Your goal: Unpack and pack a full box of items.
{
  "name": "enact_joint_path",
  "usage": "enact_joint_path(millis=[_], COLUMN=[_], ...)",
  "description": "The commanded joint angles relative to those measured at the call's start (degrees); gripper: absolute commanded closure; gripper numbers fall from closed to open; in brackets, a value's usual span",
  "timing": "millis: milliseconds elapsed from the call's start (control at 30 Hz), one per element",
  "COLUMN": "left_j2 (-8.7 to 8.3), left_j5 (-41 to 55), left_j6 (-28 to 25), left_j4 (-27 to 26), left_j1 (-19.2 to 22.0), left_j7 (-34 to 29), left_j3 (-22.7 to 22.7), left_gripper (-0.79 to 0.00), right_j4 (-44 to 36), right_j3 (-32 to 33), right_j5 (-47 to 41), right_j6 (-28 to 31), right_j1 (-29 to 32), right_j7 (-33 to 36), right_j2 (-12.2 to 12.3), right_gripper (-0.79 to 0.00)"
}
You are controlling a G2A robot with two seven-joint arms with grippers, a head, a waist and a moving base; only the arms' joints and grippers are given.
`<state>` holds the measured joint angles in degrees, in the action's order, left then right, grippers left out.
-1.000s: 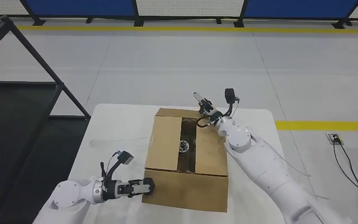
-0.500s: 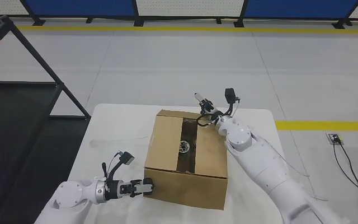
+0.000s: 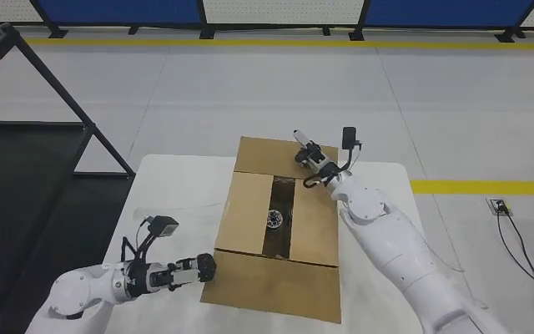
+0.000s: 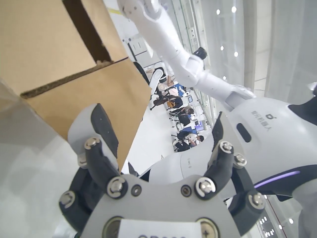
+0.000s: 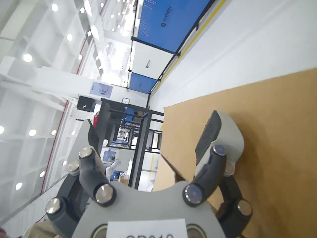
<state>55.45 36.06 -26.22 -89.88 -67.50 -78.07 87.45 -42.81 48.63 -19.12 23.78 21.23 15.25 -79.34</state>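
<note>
Dark print on blue panel (image 5: pixel 173 13) — wrist plate label (image 5: pixel 147 229) cut off.

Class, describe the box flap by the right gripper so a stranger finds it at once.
On the white table stands a brown cardboard box. Its flap farthest from the robot is folded outward. Alone among the flaps, it has the right gripper at its edge.

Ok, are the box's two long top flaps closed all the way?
No, the top view shows a dark gap between the two long flaps of the box.
</note>
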Motion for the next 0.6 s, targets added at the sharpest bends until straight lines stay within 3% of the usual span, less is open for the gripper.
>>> enact_joint_path(millis=[0, 100, 267, 433, 567], left_j2=[-0.27, -0.45, -0.17, 0.66, 1.38], left_j5=[1.0, -1.8, -7.5, -7.6, -4.3], left_j6=[-0.6, -1.7, -3.2, -2.4, -0.6], left_j4=[1.1, 4.2, 8.4, 11.1, 14.9], left_j1=[-0.8, -1.2, -0.4, 2.0, 5.9], left_j7=[1.1, 5.4, 11.5, 14.7, 13.0], left_j3=[2.7, 4.6, 2.8, -2.0, -5.7], left_gripper=[-0.785, -0.785, -0.785, -0.785, -0.785], right_j4=[-2.2, -6.3, -12.2, -13.5, -13.5], right_j3=[1.4, 4.0, 8.4, 9.9, 9.9], right_j5=[-1.1, -3.9, -4.3, -3.3, -3.3], right_j6=[1.8, 2.2, -2.8, -4.3, -4.3], right_j1=[1.3, 3.9, 8.2, 9.4, 9.4], right_j7=[4.5, 15.8, 33.9, 35.7, 35.7], right_j2=[0.6, 2.0, 5.0, 5.8, 5.8], right_gripper=[-0.785, -0.785, -0.785, -0.785, -0.785])
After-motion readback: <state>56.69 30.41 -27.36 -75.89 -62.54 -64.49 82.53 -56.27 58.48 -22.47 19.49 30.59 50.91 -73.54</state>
